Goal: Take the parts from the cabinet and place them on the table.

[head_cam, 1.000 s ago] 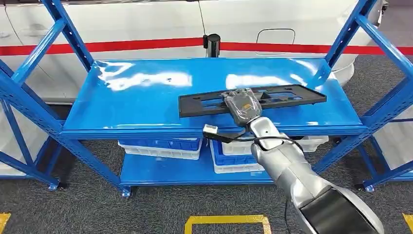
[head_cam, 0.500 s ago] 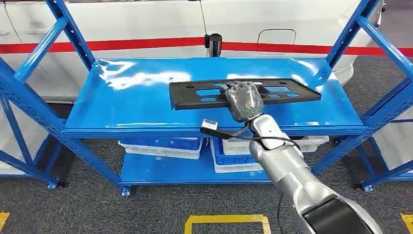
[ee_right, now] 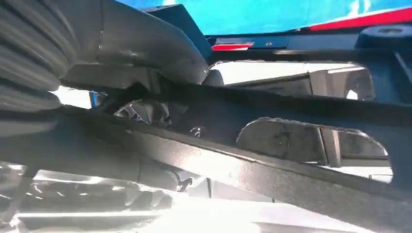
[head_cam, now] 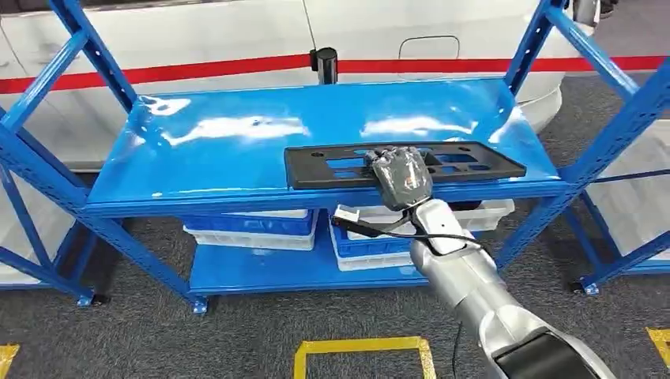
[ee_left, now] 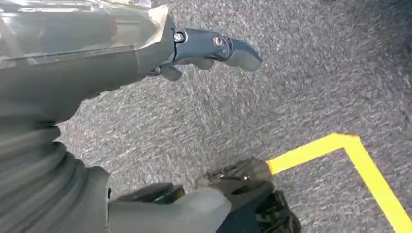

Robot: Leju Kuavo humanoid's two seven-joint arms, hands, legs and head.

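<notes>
Since it must go to the table, black frame (head_cam: 403, 165) at shelf (head_cam: 237, 158) edge, apparently clasped by right hand (head_cam: 404, 175).

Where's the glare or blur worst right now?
Head view: bright white glare patches on the shelf, otherwise sharp. Right wrist view: blown-out white along one edge, the black part close and soft. Left wrist view: left hand slightly blurred, carpet clear.
</notes>
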